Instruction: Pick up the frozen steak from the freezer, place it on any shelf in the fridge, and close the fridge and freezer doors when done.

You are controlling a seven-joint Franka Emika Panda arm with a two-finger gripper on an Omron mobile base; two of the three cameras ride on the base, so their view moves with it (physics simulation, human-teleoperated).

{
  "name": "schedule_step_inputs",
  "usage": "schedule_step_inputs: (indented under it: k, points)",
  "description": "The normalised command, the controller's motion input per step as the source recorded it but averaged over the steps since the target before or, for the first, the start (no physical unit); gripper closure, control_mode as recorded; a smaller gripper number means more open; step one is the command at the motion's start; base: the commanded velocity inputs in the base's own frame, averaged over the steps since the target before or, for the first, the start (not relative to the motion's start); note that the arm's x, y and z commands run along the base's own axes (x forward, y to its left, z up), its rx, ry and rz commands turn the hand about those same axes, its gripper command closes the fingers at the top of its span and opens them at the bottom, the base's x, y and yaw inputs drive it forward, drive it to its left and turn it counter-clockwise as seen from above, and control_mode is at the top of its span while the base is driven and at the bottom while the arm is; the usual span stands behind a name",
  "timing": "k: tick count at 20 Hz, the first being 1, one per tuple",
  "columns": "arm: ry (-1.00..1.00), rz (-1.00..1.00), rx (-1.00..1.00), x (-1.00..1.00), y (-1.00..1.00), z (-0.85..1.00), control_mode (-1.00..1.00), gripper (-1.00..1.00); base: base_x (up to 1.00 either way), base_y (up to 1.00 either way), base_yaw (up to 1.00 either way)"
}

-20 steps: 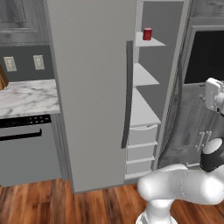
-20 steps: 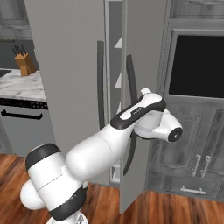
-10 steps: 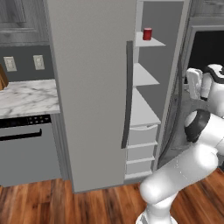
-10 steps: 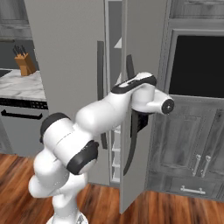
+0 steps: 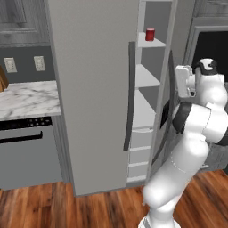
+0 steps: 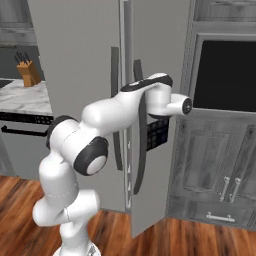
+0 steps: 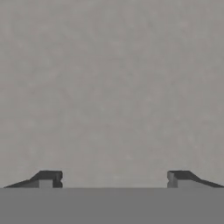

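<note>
Gripper (image 7: 113,179): jaws spread wide apart, nothing between them. Hand view shows the two dark fingertips (image 7: 48,178) set well apart against a flat, plain grey surface at close range; whether they touch it cannot be told.

Arm: in the left base view the hand sits at the outer face of the freezer door (image 5: 168,102), beside its edge. In the right base view the arm reaches across the front of that door (image 6: 160,60), the wrist above its dark panel (image 6: 156,134).

Freezer (image 5: 149,98): narrower compartment, door standing ajar, opaque grey shelves and drawers visible inside in the left base view. Red can (image 5: 150,34) upright on an upper shelf.

Fridge door (image 5: 89,93): wide, flat, grey, closed, long dark vertical handle (image 5: 129,95).

Frozen steak: not identifiable on the freezer shelves that are in view.

Surroundings: marble counter (image 5: 26,99) to the left, knife block (image 6: 29,74) on it, dark oven window (image 6: 225,75) to the right of the unit.
</note>
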Motion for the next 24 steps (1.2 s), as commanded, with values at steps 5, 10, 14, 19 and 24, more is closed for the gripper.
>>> schedule_step_inputs:
  k: [5, 10, 14, 19, 24]
  points:
    - [0.03, 0.18, 0.13, 0.32, 0.97, 0.13, -1.0, -1.0, 0.0, 0.0, 0.0]
    - [0.0, 0.08, 0.08, 0.57, 0.66, 0.18, -1.0, -1.0, 0.0, 0.0, 0.0]
    - [0.0, 0.0, 0.0, 0.84, 0.11, 0.14, -1.0, -1.0, 0.0, 0.0, 0.0]
    - [0.0, 0.0, 0.0, 0.88, 0.0, 0.08, -1.0, -1.0, 0.0, 0.0, 0.0]
    - [0.0, 0.0, 0.0, 0.85, 0.02, 0.02, -1.0, -1.0, 0.0, 0.0, 0.0]
